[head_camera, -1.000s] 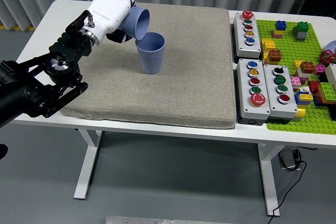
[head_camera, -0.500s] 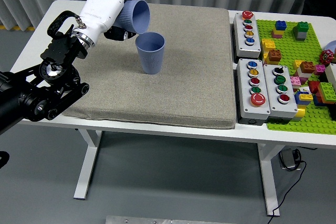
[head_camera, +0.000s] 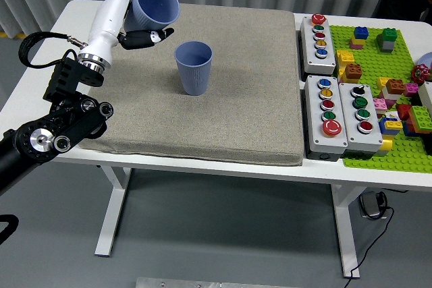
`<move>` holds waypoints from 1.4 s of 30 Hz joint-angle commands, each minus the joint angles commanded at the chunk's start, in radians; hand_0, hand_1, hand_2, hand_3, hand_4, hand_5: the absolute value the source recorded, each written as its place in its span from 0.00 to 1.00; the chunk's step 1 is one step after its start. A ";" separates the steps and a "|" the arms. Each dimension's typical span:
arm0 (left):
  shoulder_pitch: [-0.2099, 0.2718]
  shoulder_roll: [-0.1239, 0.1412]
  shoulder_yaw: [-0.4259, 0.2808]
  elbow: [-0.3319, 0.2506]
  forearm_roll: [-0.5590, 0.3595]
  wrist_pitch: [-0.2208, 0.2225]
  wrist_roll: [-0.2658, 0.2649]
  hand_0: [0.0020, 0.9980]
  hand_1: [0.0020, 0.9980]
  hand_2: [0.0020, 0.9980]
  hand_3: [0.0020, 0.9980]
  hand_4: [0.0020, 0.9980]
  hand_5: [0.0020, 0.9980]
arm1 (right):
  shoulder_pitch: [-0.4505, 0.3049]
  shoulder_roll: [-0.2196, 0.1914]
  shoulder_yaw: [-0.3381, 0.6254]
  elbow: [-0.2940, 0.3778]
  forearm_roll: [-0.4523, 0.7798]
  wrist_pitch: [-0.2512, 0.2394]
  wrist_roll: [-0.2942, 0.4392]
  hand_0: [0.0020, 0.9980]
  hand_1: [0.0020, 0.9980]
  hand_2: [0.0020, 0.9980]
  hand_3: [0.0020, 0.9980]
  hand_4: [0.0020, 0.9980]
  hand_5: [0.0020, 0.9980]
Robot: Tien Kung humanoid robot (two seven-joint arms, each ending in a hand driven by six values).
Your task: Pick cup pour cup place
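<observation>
The left hand grips the raised cup mouth-up, up and left of the standing cup on the bench's mat, seemingly ready for placing.

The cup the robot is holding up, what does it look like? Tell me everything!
The held cup is a plain blue-grey cup that looks like matte plastic, with no handle. The left robot hand grips it from the side, lifted above the grey mat near its far left corner. It leans noticeably, with its open mouth facing up toward the camera. Nothing can be seen inside. It touches only the hand and hangs apart from the matching cup standing on the mat.
</observation>
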 joint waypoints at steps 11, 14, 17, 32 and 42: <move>0.054 -0.020 -0.054 -0.032 -0.443 -0.050 -0.043 0.57 0.53 0.53 0.54 0.86 0.17 | -0.005 0.002 0.002 0.000 -0.006 0.002 0.000 0.70 0.71 0.66 0.63 0.04 0.32; 0.067 -0.025 -0.065 -0.036 -0.430 -0.036 -0.045 0.57 0.53 0.53 0.54 0.86 0.17 | -0.007 0.002 0.003 0.000 -0.007 0.002 0.000 0.70 0.71 0.66 0.63 0.04 0.32; 0.087 -0.031 -0.077 -0.046 -0.326 0.000 -0.046 0.57 0.53 0.53 0.54 0.86 0.17 | -0.008 0.002 0.005 0.000 -0.010 0.003 0.001 0.70 0.71 0.66 0.63 0.04 0.32; 0.254 -0.062 -0.141 -0.146 -0.178 0.063 -0.060 0.57 0.53 0.53 0.54 0.86 0.17 | -0.018 0.007 0.015 0.000 -0.022 0.004 0.001 0.70 0.71 0.66 0.63 0.04 0.32; 0.366 -0.071 -0.181 -0.189 -0.206 0.060 -0.078 0.57 0.53 0.53 0.54 0.85 0.17 | -0.032 0.008 0.024 0.001 -0.041 0.007 0.000 0.70 0.71 0.66 0.63 0.04 0.32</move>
